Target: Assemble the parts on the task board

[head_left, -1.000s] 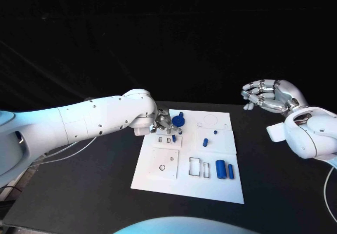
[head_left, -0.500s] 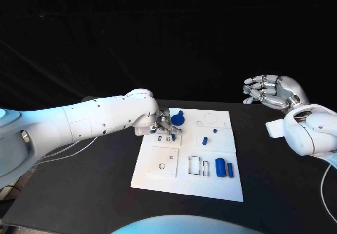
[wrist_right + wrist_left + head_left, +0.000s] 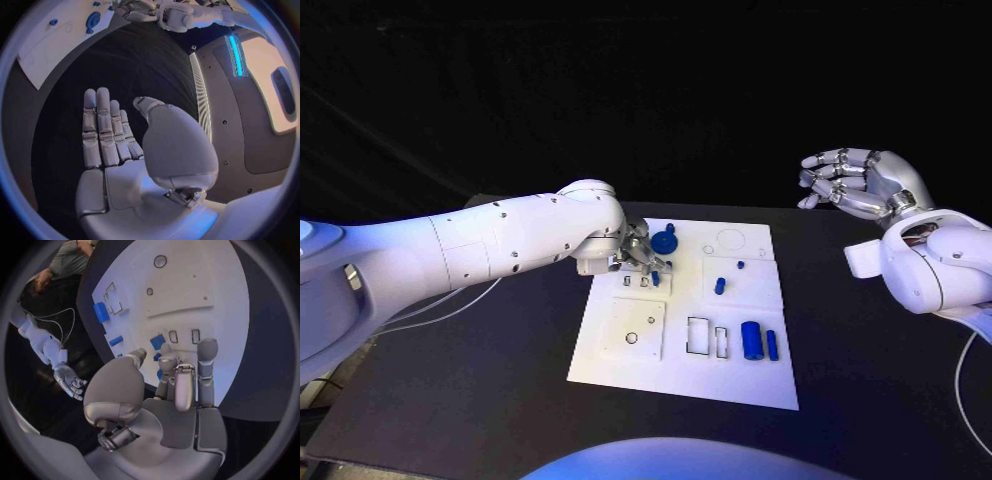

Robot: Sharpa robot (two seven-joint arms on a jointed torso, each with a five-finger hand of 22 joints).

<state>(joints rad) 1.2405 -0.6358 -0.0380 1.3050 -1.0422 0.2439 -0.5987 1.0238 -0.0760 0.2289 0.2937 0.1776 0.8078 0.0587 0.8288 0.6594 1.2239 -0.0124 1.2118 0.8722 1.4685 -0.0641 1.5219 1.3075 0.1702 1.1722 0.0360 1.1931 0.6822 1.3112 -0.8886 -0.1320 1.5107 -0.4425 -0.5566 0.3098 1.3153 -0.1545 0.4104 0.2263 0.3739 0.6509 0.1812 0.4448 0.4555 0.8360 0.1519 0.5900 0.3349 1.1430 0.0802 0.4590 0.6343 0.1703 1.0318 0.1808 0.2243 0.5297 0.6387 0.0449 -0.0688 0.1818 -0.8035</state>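
Observation:
The white task board (image 3: 678,372) lies in the middle of the black table. At its far left corner my left hand (image 3: 636,254) reaches down beside a round blue part (image 3: 665,241). In the left wrist view, blue (image 3: 160,373) shows between the thumb and fingers (image 3: 205,351), which are still open. A small blue piece (image 3: 655,278) stands next to two slots. Two more small blue pieces (image 3: 720,286) sit mid-board, and a blue cylinder (image 3: 751,341) and a thin bar (image 3: 772,345) lie to the right. My right hand (image 3: 864,187) is raised off the board's right, holding nothing.
Bare outlines and holes (image 3: 633,339) mark the board's near half. Black table (image 3: 877,380) surrounds the board on all sides. In the right wrist view the board (image 3: 47,47) lies far beyond the flat fingers of my right hand (image 3: 106,130).
My right hand has shifted a little. The left hand stays at the round blue part at the board's far left corner.

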